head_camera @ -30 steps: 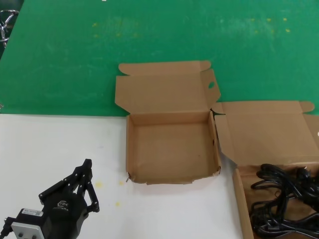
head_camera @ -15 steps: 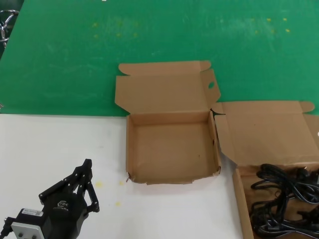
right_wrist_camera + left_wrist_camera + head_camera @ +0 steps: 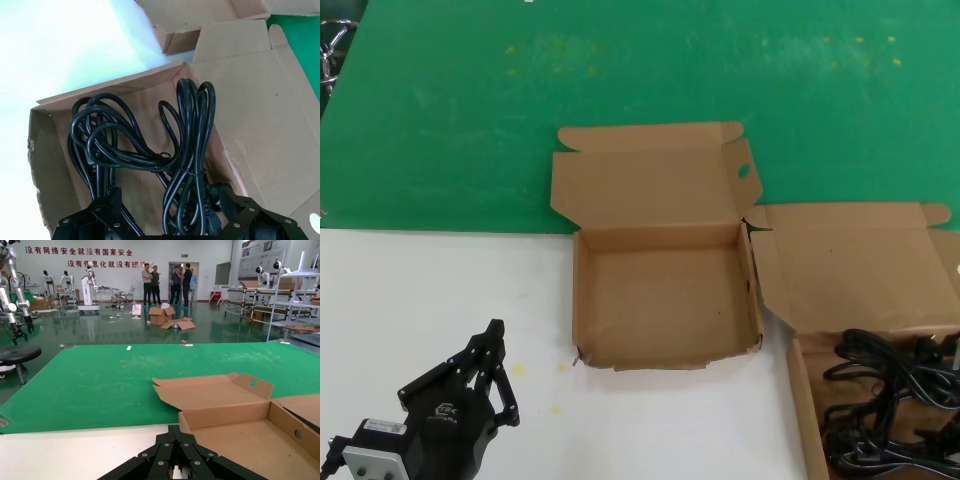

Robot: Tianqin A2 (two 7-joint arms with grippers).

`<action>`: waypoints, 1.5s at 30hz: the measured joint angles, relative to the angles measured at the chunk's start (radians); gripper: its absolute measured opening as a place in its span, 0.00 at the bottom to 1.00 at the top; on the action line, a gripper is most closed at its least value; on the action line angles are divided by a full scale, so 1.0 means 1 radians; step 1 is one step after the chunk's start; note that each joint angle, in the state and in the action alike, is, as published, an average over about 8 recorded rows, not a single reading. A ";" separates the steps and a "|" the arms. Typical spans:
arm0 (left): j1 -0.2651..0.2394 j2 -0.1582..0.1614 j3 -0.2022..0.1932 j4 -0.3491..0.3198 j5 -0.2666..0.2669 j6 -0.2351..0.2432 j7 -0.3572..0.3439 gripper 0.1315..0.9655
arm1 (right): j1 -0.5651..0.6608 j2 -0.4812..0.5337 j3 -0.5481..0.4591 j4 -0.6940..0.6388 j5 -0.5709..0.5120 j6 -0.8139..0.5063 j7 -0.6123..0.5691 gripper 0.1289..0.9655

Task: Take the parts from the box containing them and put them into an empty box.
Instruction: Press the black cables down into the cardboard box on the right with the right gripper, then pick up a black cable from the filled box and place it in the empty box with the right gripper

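Observation:
The empty box stands open mid-table, its lid flap with the oval hole raised behind; it also shows in the left wrist view. The box with the parts sits at the near right, holding black looped power cords. In the right wrist view my right gripper is open just above this box, its fingers on either side of a cord bundle. My left gripper is shut and empty over the white table at the near left, also seen in its wrist view.
The white table meets a green mat behind the boxes. The cord box's plain lid lies open, touching the empty box's right wall. Beyond the mat are a workshop floor, racks and people.
A small pale bit has come into the head view's right edge over the cords. The left arm and both boxes have not moved.

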 joint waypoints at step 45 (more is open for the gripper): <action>0.000 0.000 0.000 0.000 0.000 0.000 0.000 0.00 | 0.021 -0.010 -0.008 -0.010 0.008 0.019 -0.058 0.07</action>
